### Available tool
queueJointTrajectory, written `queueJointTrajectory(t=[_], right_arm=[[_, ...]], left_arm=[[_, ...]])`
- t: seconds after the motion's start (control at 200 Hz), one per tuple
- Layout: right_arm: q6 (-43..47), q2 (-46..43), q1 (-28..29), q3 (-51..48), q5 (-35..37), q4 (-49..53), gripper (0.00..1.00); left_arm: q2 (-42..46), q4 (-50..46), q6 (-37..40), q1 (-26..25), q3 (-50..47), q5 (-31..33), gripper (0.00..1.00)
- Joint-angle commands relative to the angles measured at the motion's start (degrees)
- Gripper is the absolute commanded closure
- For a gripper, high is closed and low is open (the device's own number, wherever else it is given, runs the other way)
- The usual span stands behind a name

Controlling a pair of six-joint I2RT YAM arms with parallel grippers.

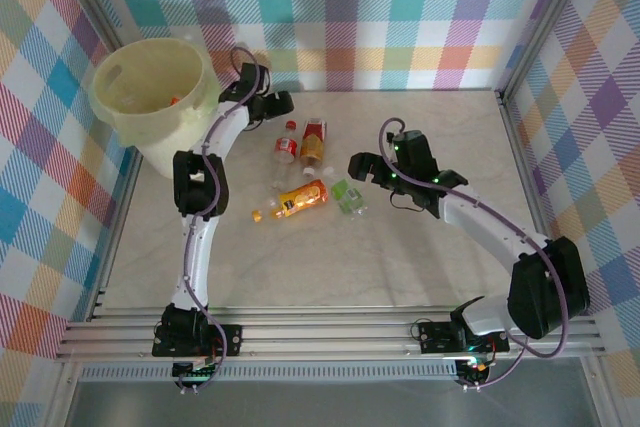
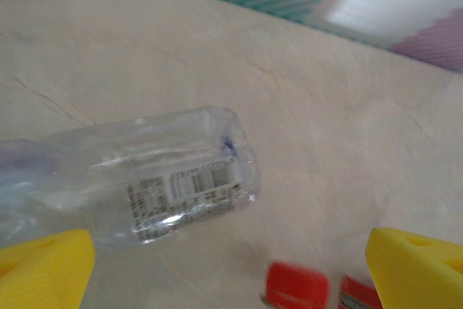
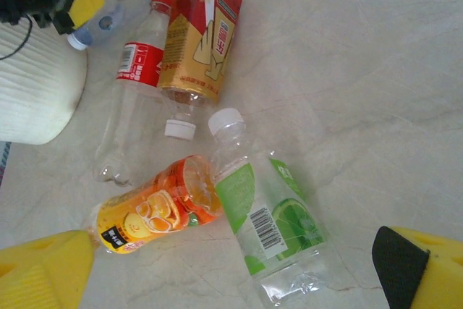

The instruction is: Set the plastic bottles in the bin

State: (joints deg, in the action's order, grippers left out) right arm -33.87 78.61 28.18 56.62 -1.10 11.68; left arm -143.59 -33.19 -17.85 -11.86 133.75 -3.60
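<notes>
Though wide, bin (image 1: 165, 132) with orange speck (image 1: 175, 100)

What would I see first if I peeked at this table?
Most likely the big cream bin in the far left corner of the table. Next come the bright colours lying in the middle: an orange bottle, a green-label bottle and a red-and-gold bottle.

Cannot read the blurred print on the clear bottle (image 2: 145, 186), cut off at the left edge; cannot identify the blurred red shapes (image 2: 296, 287) at the bottom edge; cannot tell what the orange speck (image 1: 175, 100) in the bin (image 1: 150, 137) is
</notes>
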Motion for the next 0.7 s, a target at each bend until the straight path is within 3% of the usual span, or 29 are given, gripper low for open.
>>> queueJointTrajectory(t=[0.0,0.105,0.32,0.695], right_arm=[[0.1,-2.1,0.1,-0.8,-0.4,-0.4,0.00],[0.0,-2.1,0.2,-1.2,-0.4,-1.1,0.00],[0.5,-1.8,0.1,-0.9,-0.7,-1.0,0.00],[0.1,-1.5,0.1,-0.9,-0.7,-0.8,0.00]], left_arm=[[6.1,-0.3,-0.1,-2.0,-2.1,-1.1,0.03],[5.7,0.8,1.5,-2.3,-0.3,1.9,0.02],[-3.7,-2.1,4.2,-1.0,14.4,7.4,0.01],[-10.1,-3.0,3.9,2.2,17.4,3.3,0.01]])
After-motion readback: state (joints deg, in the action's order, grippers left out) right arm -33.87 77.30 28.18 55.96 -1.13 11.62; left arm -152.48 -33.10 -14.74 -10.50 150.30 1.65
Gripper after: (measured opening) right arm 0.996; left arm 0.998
